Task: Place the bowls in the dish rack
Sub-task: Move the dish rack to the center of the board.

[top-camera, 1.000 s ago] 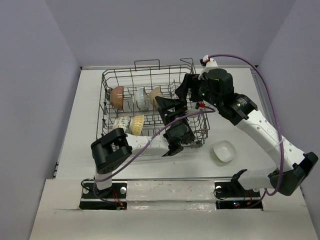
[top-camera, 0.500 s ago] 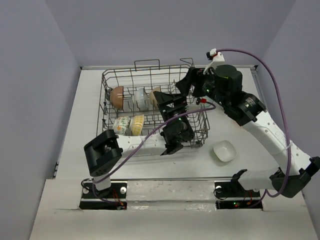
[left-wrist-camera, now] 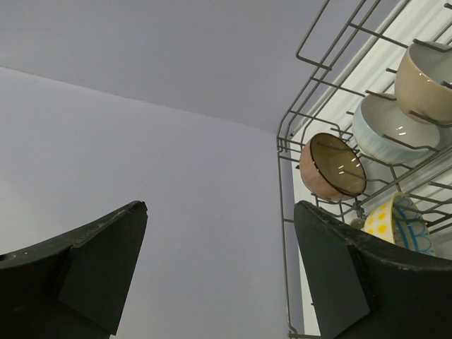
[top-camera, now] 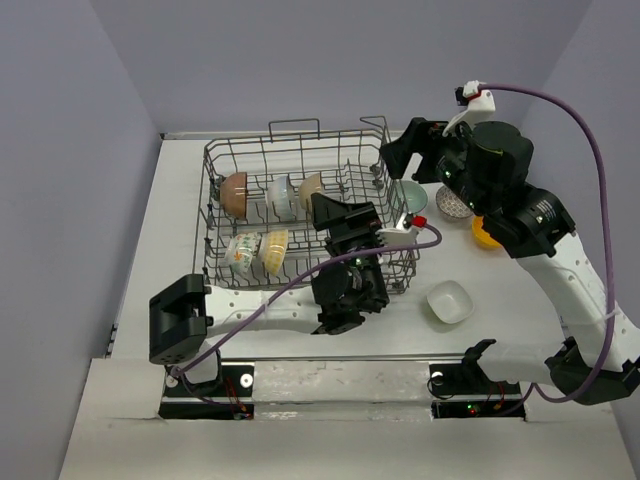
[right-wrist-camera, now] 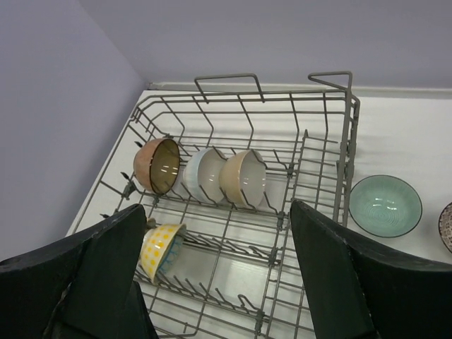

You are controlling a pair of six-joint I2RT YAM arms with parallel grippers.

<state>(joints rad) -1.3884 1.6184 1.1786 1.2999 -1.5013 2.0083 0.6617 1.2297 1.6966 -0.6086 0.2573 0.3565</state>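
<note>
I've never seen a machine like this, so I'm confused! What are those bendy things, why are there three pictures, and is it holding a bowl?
It is a robot: two arms bolted to a table, loading the dish rack. One picture looks down from above. The other two come from wrist cameras, so the black shapes are the left fingers and right fingers, both open, holding nothing. Five bowls stand in the rack. On the table wait a teal bowl, a speckled bowl, an orange bowl and a squarish white bowl.
</note>
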